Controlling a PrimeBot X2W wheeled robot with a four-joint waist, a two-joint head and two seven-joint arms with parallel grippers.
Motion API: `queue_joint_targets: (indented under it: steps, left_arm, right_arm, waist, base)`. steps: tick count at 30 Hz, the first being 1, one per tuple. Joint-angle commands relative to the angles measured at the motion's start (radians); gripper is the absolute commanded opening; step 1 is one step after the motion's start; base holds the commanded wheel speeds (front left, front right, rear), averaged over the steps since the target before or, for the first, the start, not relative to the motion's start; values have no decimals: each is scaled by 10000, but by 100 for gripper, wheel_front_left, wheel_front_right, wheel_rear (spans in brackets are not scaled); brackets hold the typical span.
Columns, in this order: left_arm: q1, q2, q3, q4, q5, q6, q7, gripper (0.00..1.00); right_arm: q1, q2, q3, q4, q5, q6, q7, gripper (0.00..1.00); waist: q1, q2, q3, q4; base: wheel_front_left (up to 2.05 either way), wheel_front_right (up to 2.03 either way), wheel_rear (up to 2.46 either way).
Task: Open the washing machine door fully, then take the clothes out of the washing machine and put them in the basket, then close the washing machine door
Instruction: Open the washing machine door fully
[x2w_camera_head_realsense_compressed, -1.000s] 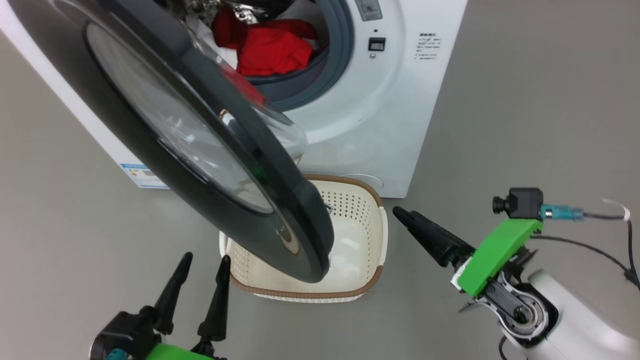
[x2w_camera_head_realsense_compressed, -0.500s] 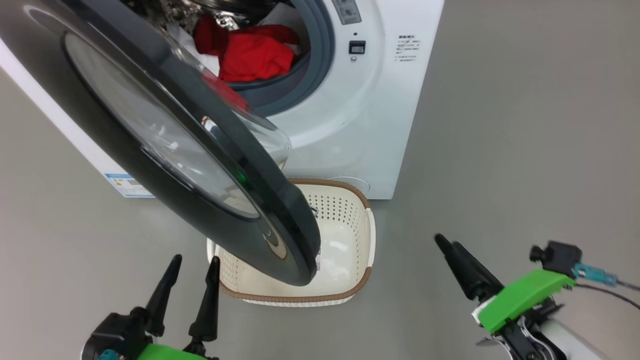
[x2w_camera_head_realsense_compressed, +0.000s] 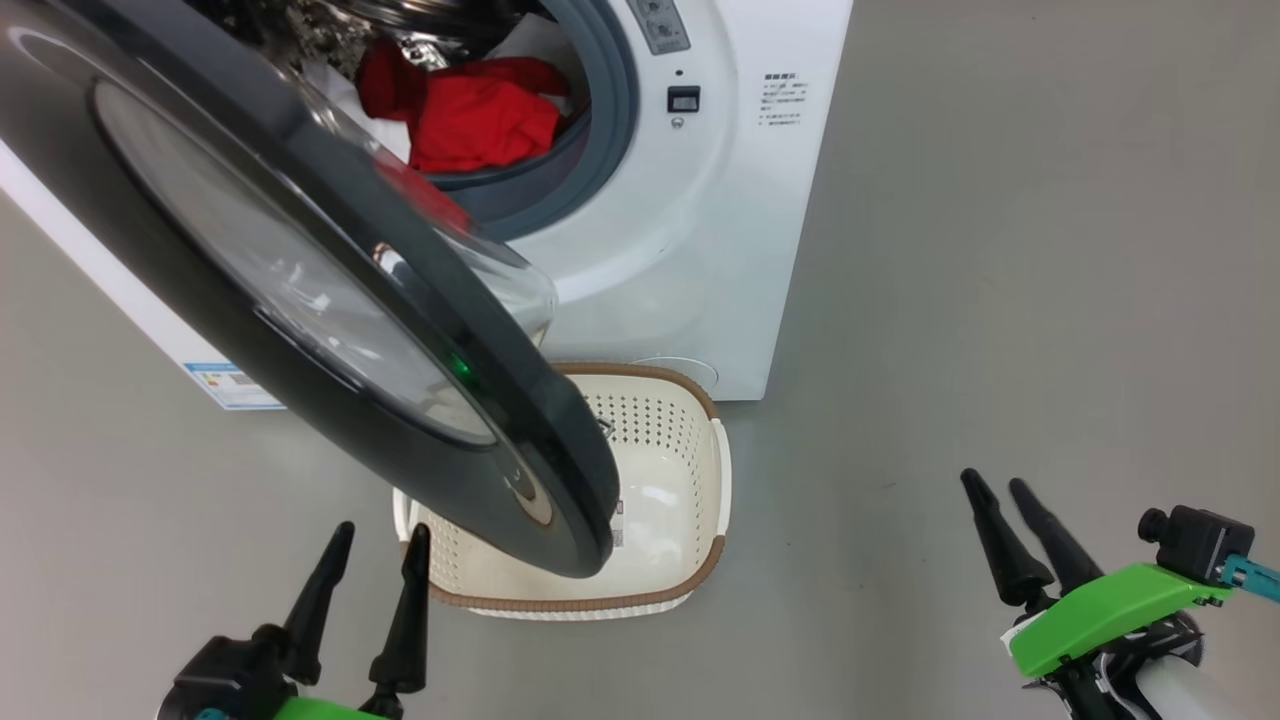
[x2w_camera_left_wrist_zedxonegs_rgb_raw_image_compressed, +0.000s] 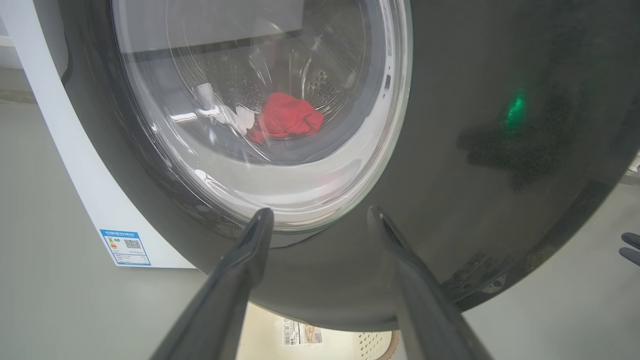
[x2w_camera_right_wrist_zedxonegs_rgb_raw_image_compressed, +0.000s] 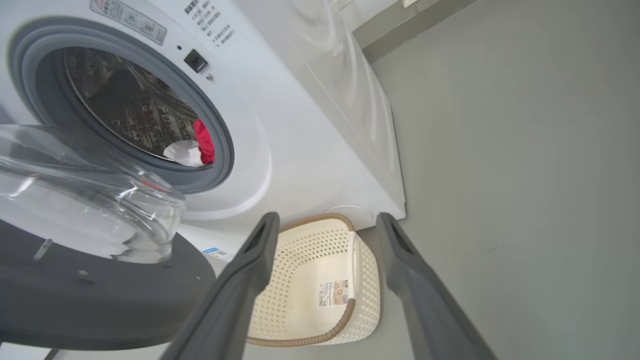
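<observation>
On my screens I log: one floor (x2w_camera_head_realsense_compressed: 1010, 260), plain matt grey and smooth, spreading across both sides of the head view. One darker skirting strip (x2w_camera_right_wrist_zedxonegs_rgb_raw_image_compressed: 400, 27) sits at the top of the right wrist view, where that floor meets a pale wall (x2w_camera_right_wrist_zedxonegs_rgb_raw_image_compressed: 370, 11). One small dark fleck (x2w_camera_right_wrist_zedxonegs_rgb_raw_image_compressed: 492, 248) lies on the floor.

Head camera downward, wrist cameras close, all sharing door (x2w_camera_head_realsense_compressed: 300, 270)
</observation>
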Motion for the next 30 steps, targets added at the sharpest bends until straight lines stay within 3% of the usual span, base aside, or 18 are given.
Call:
queue_joint_targets:
  steps: [1, 11, 17, 21, 30]
  left_arm:
    - [-54, 151, 379, -199, -16, -54, -118, 100]
    - [-81, 170, 397, -198, 3, -54, -118, 100]
    - [-105, 180, 386, -204, 14, -54, -118, 100]
    - [-115, 181, 388, -210, 18, -54, -118, 100]
    - [-96, 161, 370, -170, 15, -54, -118, 100]
  right_arm:
    - [279, 119, -233, -223, -683, 77, -130, 100]
    - [1306, 1654, -3058, -1315, -5477, 77, -132, 100]
    - [1688, 2306, -4405, -2165, -7549, 77, -133, 100]
    - [1876, 2566, -4837, -2577, -8122, 77, -133, 100]
    - [2117, 2674, -4805, -2376, -8516, 77, -133, 100]
  waist:
    - [0, 0, 0, -30]
    - [0, 0, -5, -84]
    - [0, 0, -4, -20]
    - [0, 0, -1, 34]
    - [0, 0, -21, 119]
  base:
    - [0, 0, 0]
    - [0, 0, 0]
    - [0, 0, 0]
    - [0, 0, 0]
    - [0, 0, 0]
